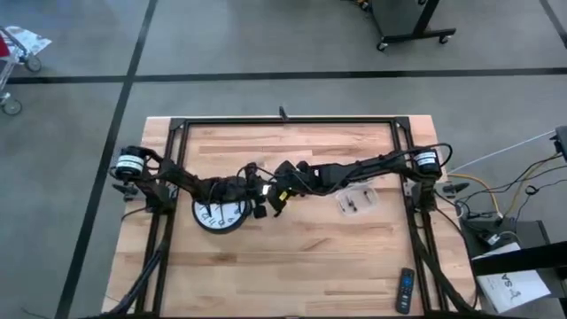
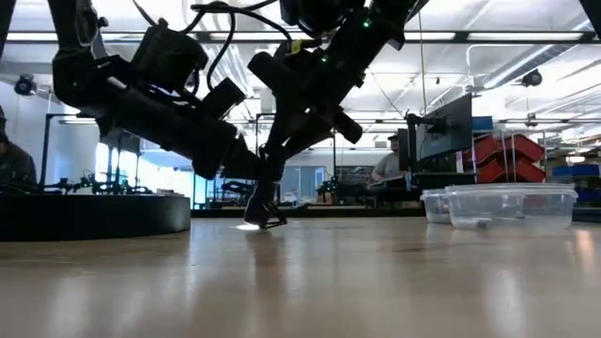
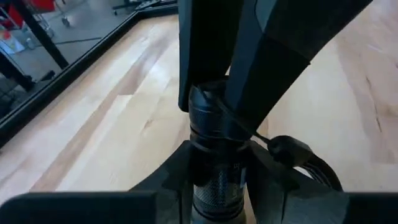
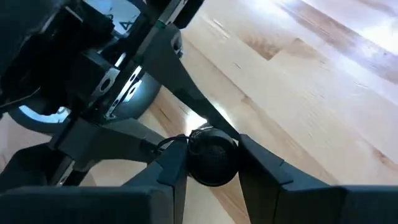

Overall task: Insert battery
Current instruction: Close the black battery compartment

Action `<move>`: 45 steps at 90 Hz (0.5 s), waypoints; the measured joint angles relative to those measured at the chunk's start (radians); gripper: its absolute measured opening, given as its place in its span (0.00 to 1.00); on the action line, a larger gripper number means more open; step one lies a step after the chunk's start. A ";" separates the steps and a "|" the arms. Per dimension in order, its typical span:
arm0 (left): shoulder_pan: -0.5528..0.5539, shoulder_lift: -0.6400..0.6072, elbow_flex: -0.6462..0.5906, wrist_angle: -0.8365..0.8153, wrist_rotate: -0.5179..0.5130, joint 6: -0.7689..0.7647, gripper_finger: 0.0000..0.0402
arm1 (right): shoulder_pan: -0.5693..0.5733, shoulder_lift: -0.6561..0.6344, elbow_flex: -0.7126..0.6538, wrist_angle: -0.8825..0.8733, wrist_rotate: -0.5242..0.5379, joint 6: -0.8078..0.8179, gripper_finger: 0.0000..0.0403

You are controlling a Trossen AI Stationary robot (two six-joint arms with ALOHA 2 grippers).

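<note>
A black flashlight (image 3: pixel 214 143) with a thin wrist cord (image 3: pixel 292 152) is held between both grippers at the table's middle, just right of a round wall clock (image 1: pixel 220 213). My left gripper (image 1: pixel 257 191) is shut on its ribbed body. My right gripper (image 1: pixel 275 195) is shut on its other, round end (image 4: pixel 212 155). In the low view the flashlight (image 2: pixel 265 202) slants down steeply, and a bright patch of light (image 2: pixel 249 224) lies on the wood below it. The battery is out of view. My left gripper pinches the flashlight's ribbed body (image 3: pixel 214 186) between its two fingers, coming from the table's left side. The flashlight runs on ahead of the fingers toward my right gripper. Whether its low end touches the wood cannot be told. My right gripper pinches the flashlight's round end (image 4: pixel 212 155) between its two fingers (image 4: pixel 171 168), one on each side of it. The fingers come from the table's right side, slanting down. The wrist cord hangs slack beside that end.
The clock lies flat under my left arm. A clear plastic box (image 1: pixel 357 202) stands right of the grippers, under my right arm. A black remote control (image 1: pixel 404 290) lies near the front right corner. Bare wood (image 1: pixel 301 266) spreads along the near side.
</note>
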State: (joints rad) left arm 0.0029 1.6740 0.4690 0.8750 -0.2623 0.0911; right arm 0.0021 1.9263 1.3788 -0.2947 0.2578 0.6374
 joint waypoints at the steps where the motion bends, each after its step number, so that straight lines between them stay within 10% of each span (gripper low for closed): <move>1: 0.000 0.001 0.000 0.001 0.003 0.001 0.30 | 0.000 0.000 0.000 -0.001 -0.001 -0.002 0.23; 22: 0.048 -0.032 -0.017 -0.010 0.286 0.055 0.63 | 0.000 0.003 0.000 -0.020 -0.130 -0.117 0.23; 45: 0.140 -0.078 -0.016 -0.125 0.509 0.143 0.61 | 0.000 0.003 0.000 -0.036 -0.147 -0.241 0.23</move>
State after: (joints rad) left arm 0.1430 1.5962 0.4526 0.7496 0.2471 0.2340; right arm 0.0019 1.9289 1.3788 -0.3311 0.1105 0.3966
